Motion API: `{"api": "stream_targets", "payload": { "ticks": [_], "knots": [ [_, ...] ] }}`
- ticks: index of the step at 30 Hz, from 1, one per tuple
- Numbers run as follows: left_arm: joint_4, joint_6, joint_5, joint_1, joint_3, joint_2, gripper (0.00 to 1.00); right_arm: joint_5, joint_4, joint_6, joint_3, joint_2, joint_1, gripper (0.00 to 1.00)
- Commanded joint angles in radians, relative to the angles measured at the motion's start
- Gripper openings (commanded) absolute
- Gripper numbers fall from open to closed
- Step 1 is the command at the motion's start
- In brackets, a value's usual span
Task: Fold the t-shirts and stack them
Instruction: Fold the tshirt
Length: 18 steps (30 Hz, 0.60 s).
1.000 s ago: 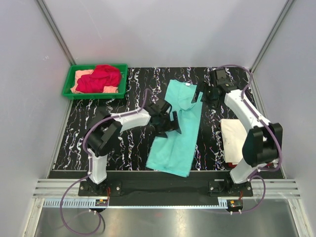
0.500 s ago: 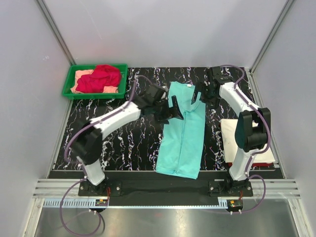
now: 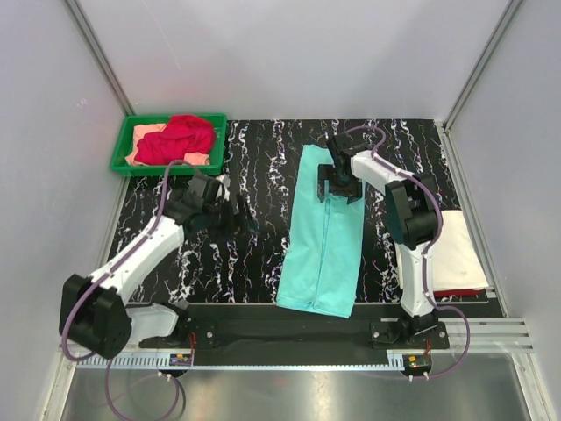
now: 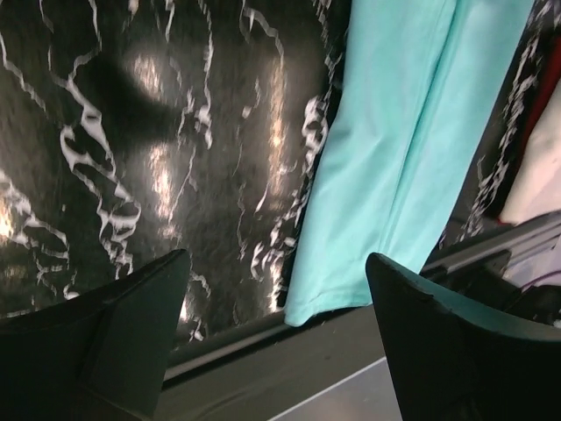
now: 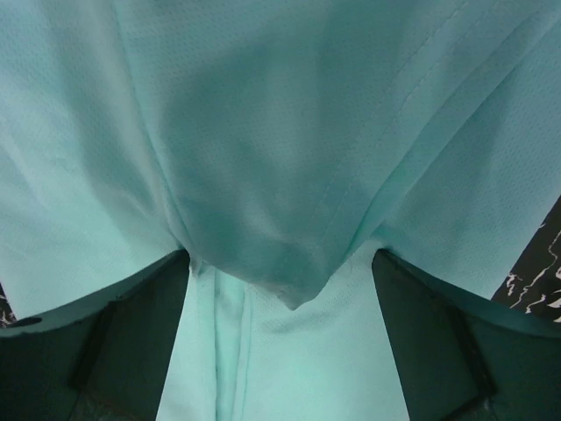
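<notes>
A mint-teal t-shirt (image 3: pixel 323 241) lies folded into a long narrow strip down the middle of the black marbled table (image 3: pixel 219 263). My right gripper (image 3: pixel 340 182) is low over the strip's far end. In the right wrist view the right gripper (image 5: pixel 280 263) stands open, its fingers (image 5: pixel 123 342) wide apart on either side of a hanging fold of the teal cloth (image 5: pixel 280 175). My left gripper (image 3: pixel 235 215) is over bare table to the left of the shirt. In the left wrist view the left gripper (image 4: pixel 276 263) is open and empty, with the teal shirt (image 4: pixel 403 158) ahead of it.
A green tray (image 3: pixel 117 158) at the far left corner holds a crumpled red shirt (image 3: pixel 180 138) on a peach one (image 3: pixel 145 133). A folded cream-white shirt (image 3: pixel 456 254) lies at the right edge, with red cloth (image 3: pixel 460 292) showing beneath it. A metal rail runs along the near edge.
The left arm has swung away leftward off the teal shirt. The right gripper has moved left from beside the shirt onto its far end. The shirt now lies straighter.
</notes>
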Motion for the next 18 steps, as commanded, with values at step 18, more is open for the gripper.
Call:
{"api": "stream_targets", "payload": {
  "ticks": [18],
  "knots": [
    [0.276, -0.011, 0.243, 0.000, -0.159, 0.021, 0.85, 0.011, -0.244, 0.056, 0.802, 0.349, 0.040, 1.00]
  ]
}}
